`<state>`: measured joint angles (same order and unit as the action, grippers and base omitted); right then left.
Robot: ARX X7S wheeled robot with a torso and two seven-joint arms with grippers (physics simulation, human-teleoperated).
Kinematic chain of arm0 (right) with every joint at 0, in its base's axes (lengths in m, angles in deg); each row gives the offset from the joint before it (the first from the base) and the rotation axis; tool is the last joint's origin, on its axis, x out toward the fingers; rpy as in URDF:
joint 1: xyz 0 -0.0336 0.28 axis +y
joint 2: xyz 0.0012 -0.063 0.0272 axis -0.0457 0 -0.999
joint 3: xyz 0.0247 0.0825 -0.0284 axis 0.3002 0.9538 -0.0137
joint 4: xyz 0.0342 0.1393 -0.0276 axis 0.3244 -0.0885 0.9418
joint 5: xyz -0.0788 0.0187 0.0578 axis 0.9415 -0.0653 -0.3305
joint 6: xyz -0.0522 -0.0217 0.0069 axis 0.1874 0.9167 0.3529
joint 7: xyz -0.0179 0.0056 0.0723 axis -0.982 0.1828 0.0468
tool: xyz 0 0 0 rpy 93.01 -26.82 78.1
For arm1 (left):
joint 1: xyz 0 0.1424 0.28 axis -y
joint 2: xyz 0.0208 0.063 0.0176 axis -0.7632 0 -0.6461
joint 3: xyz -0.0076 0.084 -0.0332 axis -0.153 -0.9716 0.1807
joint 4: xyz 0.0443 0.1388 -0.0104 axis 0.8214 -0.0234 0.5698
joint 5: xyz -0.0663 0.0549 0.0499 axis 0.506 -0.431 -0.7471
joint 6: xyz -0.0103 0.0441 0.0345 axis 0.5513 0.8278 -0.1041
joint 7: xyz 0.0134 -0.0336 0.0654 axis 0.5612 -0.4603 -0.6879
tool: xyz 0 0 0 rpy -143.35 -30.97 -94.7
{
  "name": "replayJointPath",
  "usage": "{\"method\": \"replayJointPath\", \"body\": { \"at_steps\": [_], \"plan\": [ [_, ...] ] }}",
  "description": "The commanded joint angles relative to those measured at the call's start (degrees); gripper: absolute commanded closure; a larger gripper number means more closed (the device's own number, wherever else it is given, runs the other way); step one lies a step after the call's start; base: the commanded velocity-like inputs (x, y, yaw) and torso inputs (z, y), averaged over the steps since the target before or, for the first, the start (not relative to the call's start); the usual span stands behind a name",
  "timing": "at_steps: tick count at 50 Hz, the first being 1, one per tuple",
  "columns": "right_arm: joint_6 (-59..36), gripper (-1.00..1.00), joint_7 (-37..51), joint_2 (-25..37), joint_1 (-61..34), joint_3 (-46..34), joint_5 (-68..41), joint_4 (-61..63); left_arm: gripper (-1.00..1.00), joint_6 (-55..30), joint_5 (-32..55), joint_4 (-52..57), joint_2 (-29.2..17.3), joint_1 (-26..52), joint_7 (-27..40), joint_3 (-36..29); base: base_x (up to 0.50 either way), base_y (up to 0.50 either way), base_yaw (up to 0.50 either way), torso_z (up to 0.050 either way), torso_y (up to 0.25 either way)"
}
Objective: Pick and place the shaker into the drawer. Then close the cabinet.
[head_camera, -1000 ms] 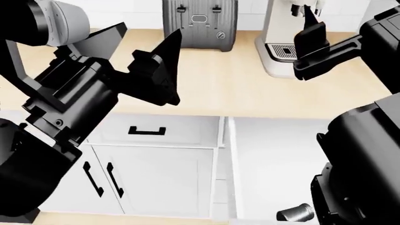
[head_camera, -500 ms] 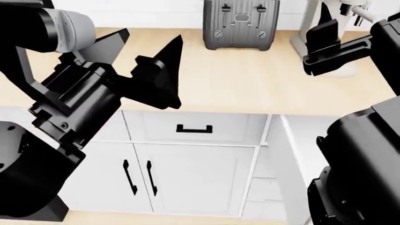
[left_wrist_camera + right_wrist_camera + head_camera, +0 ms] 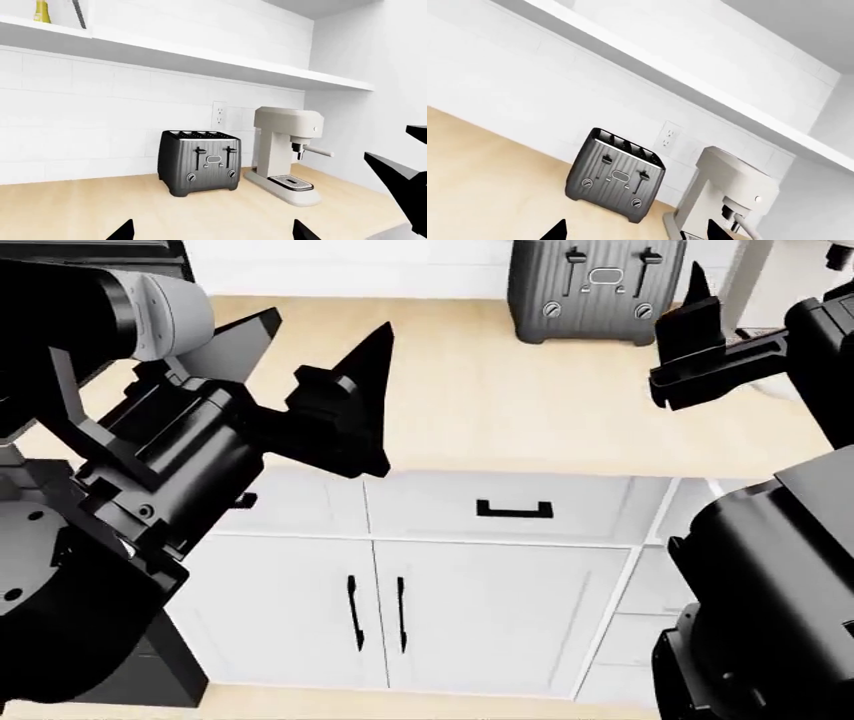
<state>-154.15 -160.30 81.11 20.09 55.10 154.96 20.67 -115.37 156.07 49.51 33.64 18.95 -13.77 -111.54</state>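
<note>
Silver shaker is not visible in any view, so I cannot tell where it is. Both grippers hang above the wooden surface (image 3: 507,410): the left gripper (image 3: 320,370) has its fingers spread with nothing between them, the right gripper (image 3: 707,350) looks empty too, but its fingers' state I cannot tell. A dark grey toaster (image 3: 601,290) stands at the back, beside a cream coffee machine (image 3: 287,150).

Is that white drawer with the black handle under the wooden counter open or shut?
Shut. In the head view, the white drawer front with its black handle sits flush with the neighbouring panels below the wooden counter.
</note>
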Motion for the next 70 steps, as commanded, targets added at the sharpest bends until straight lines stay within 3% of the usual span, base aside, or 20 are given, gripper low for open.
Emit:
{"method": "replayJointPath", "body": {
  "at_steps": [1,12,17,25,35,43,53,63,70],
  "plan": [
    [0.3,-1.00,1.1,-0.4,1.3,0.4,-0.1,0.3,-1.00,0.3,-0.3,0.2,0.0,-0.8,-0.1,-0.1,-0.07,0.50,0.00,0.000,0.000],
    [1.9,-1.00,7.8,-4.0,9.7,1.8,-7.9,4.6,-1.00,0.0,-3.3,1.0,0.5,-3.8,0.6,-1.9,-0.01,0.10,0.00,0.000,0.000],
    [9.0,-1.00,23.8,-8.3,22.6,6.9,-22.3,6.9,-1.00,3.7,-19.0,-1.6,3.7,-15.5,-2.0,-7.5,0.00,0.00,0.00,0.000,0.000],
    [26.0,-1.00,53.6,-8.3,43.6,13.2,-52.2,7.0,-1.00,13.1,-38.2,-7.9,8.4,-31.6,-3.7,-15.2,0.00,0.00,0.00,0.000,0.000],
    [47.2,-1.00,66.7,-6.2,57.7,16.3,-62.9,-1.7,-1.00,27.7,-62.2,-26.3,11.9,-39.4,-2.5,-19.8,0.00,0.00,0.00,0.000,0.000],
    [58.8,-1.00,71.2,-6.3,62.2,17.6,-69.7,-16.2,-1.00,37.7,-67.1,-42.9,15.0,-41.2,-1.7,-17.9,0.00,0.00,0.00,0.000,0.000],
    [74.6,-1.00,76.6,-5.9,61.5,16.3,-73.9,-36.3,-1.00,48.2,-65.8,-52.1,18.5,-40.6,-1.4,-13.5,0.00,0.00,0.00,0.000,0.000],
    [81.4,-1.00,80.1,-4.3,58.4,17.3,-75.6,-43.8,-1.00,52.2,-65.9,-65.4,24.9,-35.1,-4.1,-12.8,0.00,0.00,0.00,0.000,0.000],
    [82.7,-1.00,79.7,-4.0,56.9,15.6,-76.0,-46.1,-1.00,53.0,-64.8,-66.2,25.2,-35.2,-3.1,-11.4,0.00,0.00,0.00,0.000,0.000]
  ]
}}
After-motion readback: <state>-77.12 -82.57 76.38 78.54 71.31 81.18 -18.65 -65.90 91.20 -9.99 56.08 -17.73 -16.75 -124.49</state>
